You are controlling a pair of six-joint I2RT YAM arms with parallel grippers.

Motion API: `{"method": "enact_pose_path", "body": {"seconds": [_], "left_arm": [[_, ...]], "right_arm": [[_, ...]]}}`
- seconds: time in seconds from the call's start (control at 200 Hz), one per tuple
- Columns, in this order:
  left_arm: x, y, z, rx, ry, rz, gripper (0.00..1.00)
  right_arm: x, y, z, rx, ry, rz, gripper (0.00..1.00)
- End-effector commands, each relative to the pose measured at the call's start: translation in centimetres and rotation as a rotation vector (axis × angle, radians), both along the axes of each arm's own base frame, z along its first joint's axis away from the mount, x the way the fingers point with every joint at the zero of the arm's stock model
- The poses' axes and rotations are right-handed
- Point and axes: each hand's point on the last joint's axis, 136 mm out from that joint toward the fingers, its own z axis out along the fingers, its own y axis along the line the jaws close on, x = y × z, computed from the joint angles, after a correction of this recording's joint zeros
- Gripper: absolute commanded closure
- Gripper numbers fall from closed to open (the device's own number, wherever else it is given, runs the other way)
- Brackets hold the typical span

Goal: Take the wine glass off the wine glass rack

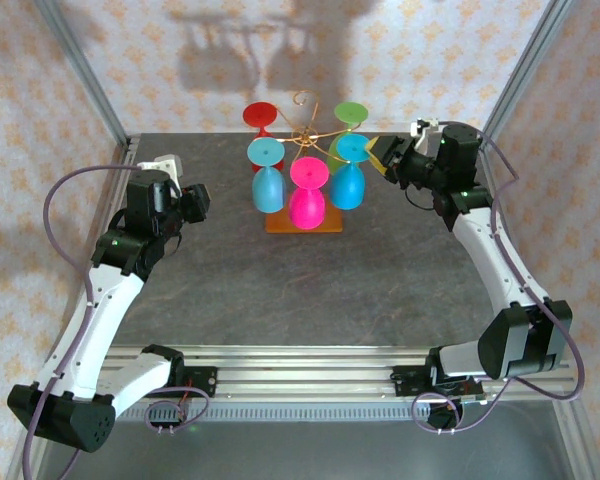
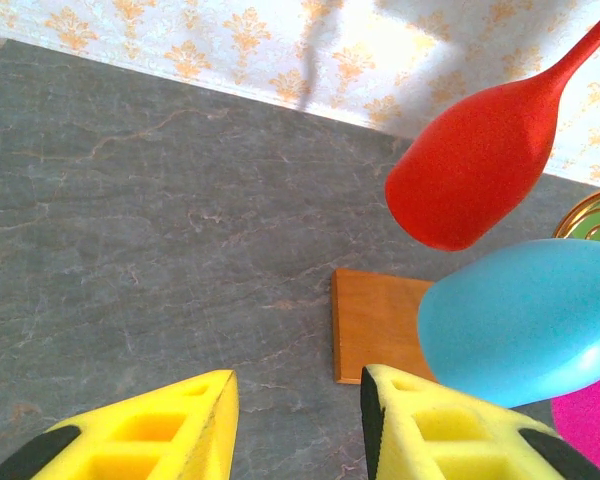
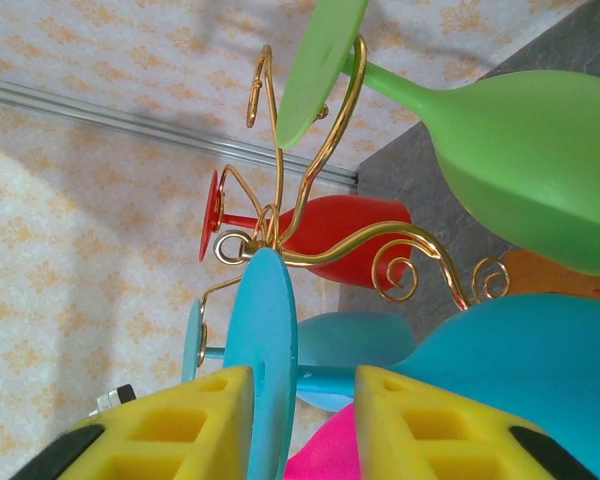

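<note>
glossy gold wire rack [image 3: 320, 190], matt plastic glasses [image 1: 307, 195], wooden base [image 2: 375, 325].

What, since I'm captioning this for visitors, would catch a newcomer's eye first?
The gold wine glass rack at the table's far middle, hung with bright upside-down glasses, pink glass in front. The open right gripper straddles the foot of a blue glass; the open left gripper hovers left of the rack.

No text, label, brand, number or sign can be read on anything in these views; the wallpaper carries only an ornamental pattern.
</note>
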Motion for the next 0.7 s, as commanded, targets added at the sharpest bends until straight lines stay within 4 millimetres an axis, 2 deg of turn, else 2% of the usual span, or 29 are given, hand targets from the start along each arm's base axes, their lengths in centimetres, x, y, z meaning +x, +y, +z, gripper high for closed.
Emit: {"method": "enact_pose_path", "body": {"seconds": [0.0,0.135,0.325,0.626,0.696], "left_arm": [[-0.21,0.05,1.13,-0.008,-0.037,0.015,0.62],[-0.21,0.14,1.06,-0.006,-0.035,0.019,0.62],[-0.38,0.46,1.31,-0.002,-0.052,0.035,0.62],[-0.7,0.89,1.37,0.012,-0.055,0.052,0.62],[-0.74,1.0,1.32,0.015,-0.056,0.055,0.62]], "right_arm": [[-0.34,0.59,2.68,0.021,-0.082,0.032,0.7],[-0.31,0.7,2.68,0.03,-0.076,0.038,0.7],[-0.32,0.88,2.72,0.041,-0.069,0.048,0.76],[-0.24,1.08,2.67,0.058,-0.045,0.059,1.0],[-0.32,1.13,2.78,0.07,-0.036,0.062,1.0]]}}
